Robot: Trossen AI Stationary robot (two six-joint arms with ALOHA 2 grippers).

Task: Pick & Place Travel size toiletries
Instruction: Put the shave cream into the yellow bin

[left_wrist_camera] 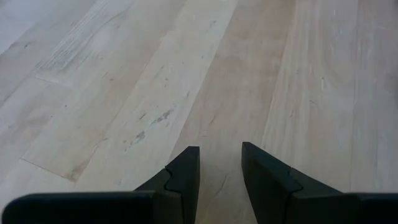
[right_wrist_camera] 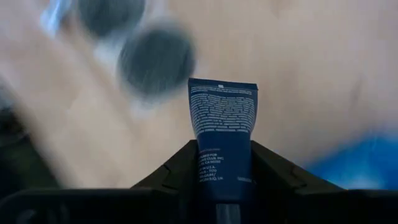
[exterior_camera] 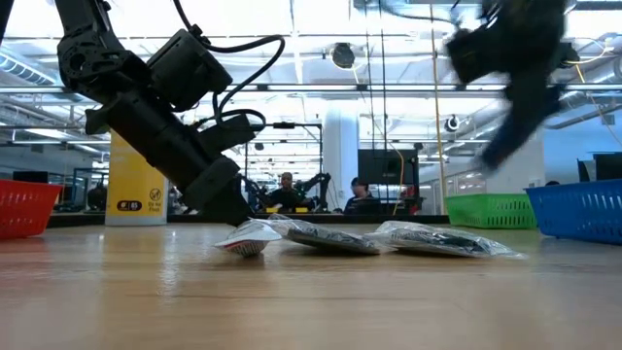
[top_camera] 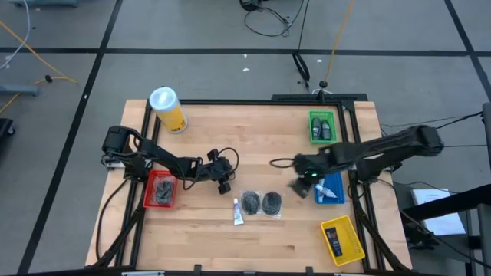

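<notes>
Wooden table (top_camera: 207, 238), bins along its edges.
Right gripper (right_wrist_camera: 222, 180) clamped on dark blue tube (right_wrist_camera: 222, 134); left gripper (left_wrist_camera: 220, 168) partly open, empty.

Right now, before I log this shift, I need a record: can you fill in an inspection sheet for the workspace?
Surface: pale wooden table, bare between items.
Job's things: two round dark grey packets and a thin white tube lie near the front middle; a dark blue tube is held.
Clutter: yellow canister with white lid; red bin, green bin, blue bin, yellow bin.
Grippers: left tool open over bare wood; right tool shut on the dark blue tube beside the blue bin.
Cables: black leads on the floor behind the table.
Surroundings: people seated far behind.
</notes>
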